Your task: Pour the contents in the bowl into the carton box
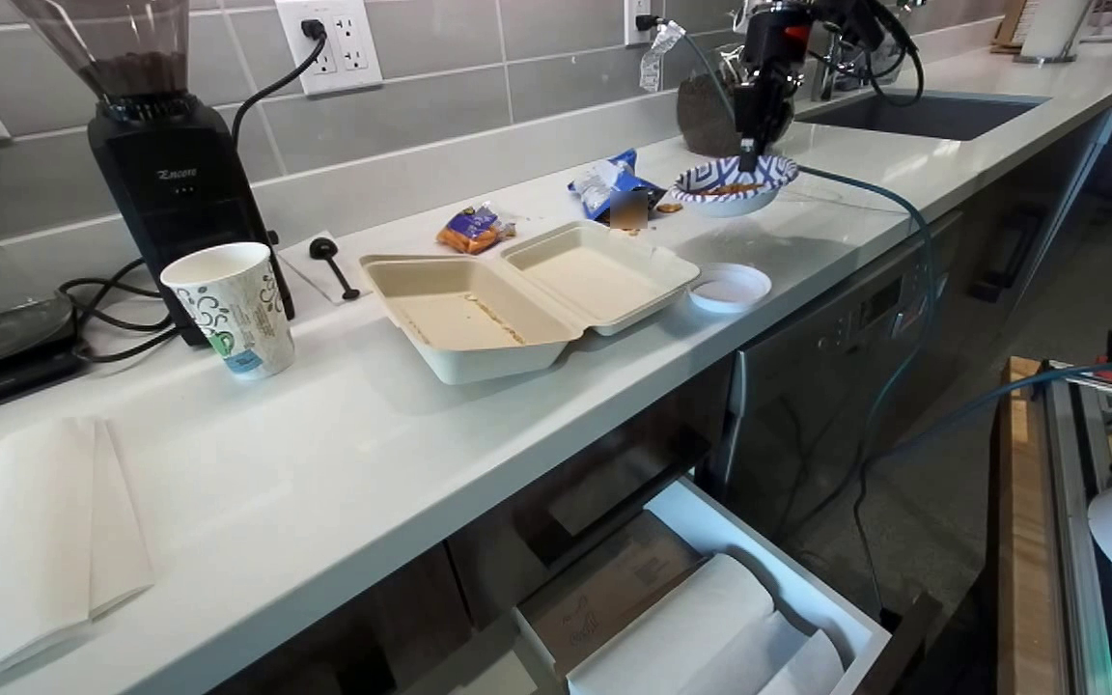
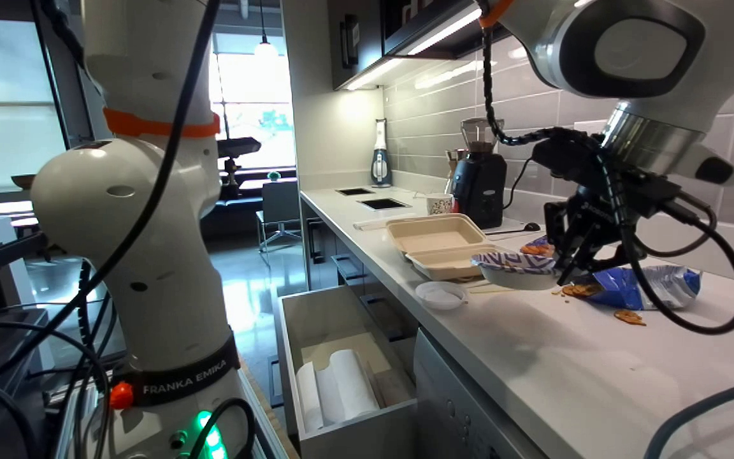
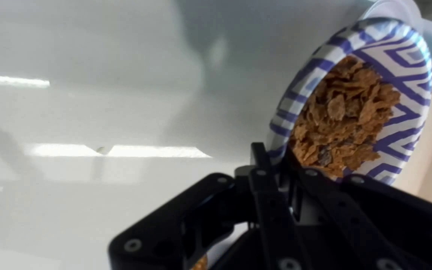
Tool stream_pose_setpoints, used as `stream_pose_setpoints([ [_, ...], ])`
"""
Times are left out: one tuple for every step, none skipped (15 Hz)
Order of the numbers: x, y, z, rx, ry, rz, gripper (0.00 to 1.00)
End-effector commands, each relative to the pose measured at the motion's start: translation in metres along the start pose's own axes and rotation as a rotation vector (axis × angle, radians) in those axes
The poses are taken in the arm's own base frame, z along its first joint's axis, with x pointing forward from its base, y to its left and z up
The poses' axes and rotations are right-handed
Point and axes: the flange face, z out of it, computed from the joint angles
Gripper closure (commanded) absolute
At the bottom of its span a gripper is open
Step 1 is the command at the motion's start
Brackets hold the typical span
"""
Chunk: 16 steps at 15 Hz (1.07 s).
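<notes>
Brown flakes (image 3: 345, 116) sit in a patterned bowl (image 3: 407, 84) held aloft near the open carton box (image 1: 517, 309). The gripper (image 3: 274, 156) pinches it by the edge, how firmly is unclear; tipping short of the carton box could spill flakes outside.

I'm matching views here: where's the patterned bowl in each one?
In an exterior view, the bowl is right of centre, upper half.
In an exterior view, the bowl is right of centre, just below mid-height.
In the wrist view, the bowl is at right, mostly upper half.
Shared landmark: the carton box, open in both exterior views, at the wrist view's right edge.
</notes>
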Motion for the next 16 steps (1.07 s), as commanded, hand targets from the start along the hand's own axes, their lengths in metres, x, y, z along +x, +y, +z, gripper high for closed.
stream_pose_setpoints([
  [-0.018, -0.04, -0.005, -0.001, 0.003, -0.036, 0.97],
  [-0.02, -0.05, -0.007, 0.001, 0.006, -0.047, 0.97],
  [-0.022, -0.059, -0.008, 0.0, 0.007, -0.062, 0.97],
  [-0.023, -0.069, -0.011, 0.001, 0.011, -0.074, 0.97],
  [-0.024, -0.082, -0.012, 0.004, 0.008, -0.086, 0.97],
  [-0.011, -0.061, -0.011, 0.002, 0.014, -0.078, 0.97],
  [-0.011, -0.067, -0.013, 0.0, 0.019, -0.086, 0.89],
  [-0.01, -0.069, -0.014, -0.001, 0.021, -0.089, 0.89],
  [-0.01, -0.067, -0.014, -0.001, 0.021, -0.086, 0.89],
  [-0.011, -0.065, -0.013, 0.0, 0.019, -0.081, 0.89],
  [-0.011, -0.062, -0.013, 0.001, 0.018, -0.076, 0.89],
  [-0.011, -0.062, -0.012, 0.001, 0.018, -0.075, 0.97],
  [-0.014, -0.064, -0.009, 0.012, 0.013, -0.083, 0.97],
  [-0.013, -0.073, -0.003, 0.01, 0.006, -0.094, 0.97],
  [-0.011, -0.081, 0.002, 0.015, -0.013, -0.11, 0.97],
  [-0.009, -0.091, 0.007, 0.011, -0.028, -0.126, 0.97],
])
